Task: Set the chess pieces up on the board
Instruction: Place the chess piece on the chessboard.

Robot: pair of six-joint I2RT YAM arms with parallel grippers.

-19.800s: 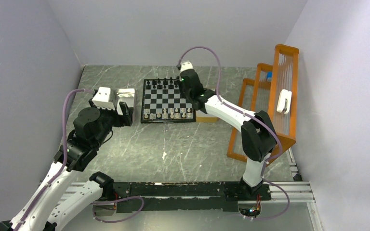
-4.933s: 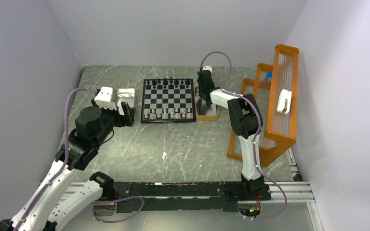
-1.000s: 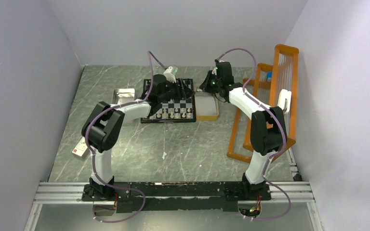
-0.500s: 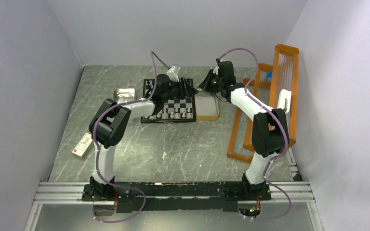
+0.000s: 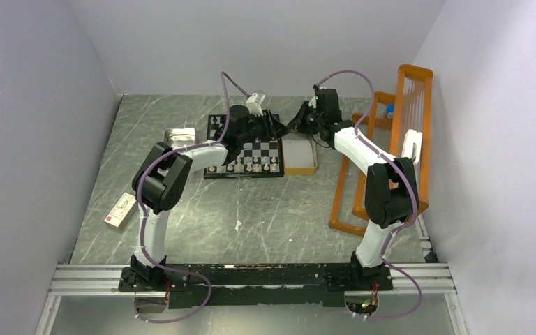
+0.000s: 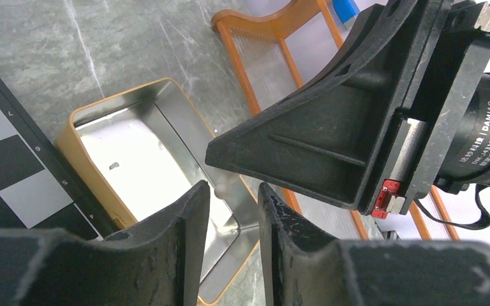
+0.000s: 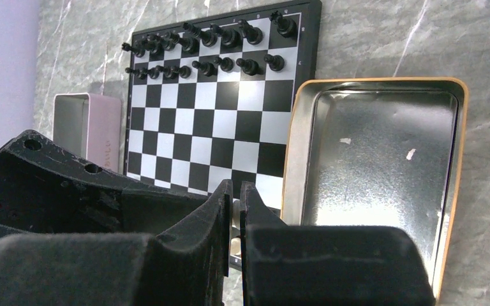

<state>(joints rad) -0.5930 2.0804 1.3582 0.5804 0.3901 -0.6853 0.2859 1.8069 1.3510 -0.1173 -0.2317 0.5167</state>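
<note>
Left claw (image 6: 233, 191): fingers parted by a narrow gap, gripping nothing. You have it tip to tip with the right claw (image 7: 231, 191), both raised over the seam where the chessboard (image 7: 230, 137) meets the tan tin tray (image 7: 383, 159).

Right claw: fingers pressed onto a whitish chess piece (image 7: 235, 217), which shows as a pale sliver in the slit between the pads. From the left wrist camera the same piece hangs just under the right claw's tip, in line with the gap of the left claw. Whether the left fingers touch it, you cannot tell.

Chessboard: flat on the marbled table (image 5: 251, 216), below and ahead of the right claw. Black chess pieces (image 7: 198, 51) stand in two rows at the board end farthest ahead of that claw. A row of whitish pieces (image 5: 244, 166) lines the opposite end, on the base side of the left claw.

Tan tin tray: directly below the right claw, its long side against the board's edge.

Silvery tin (image 5: 179, 136): beyond the board's other side, well apart from both claws.

Orange rack (image 5: 405, 139): behind the right claw, along the wall.
</note>
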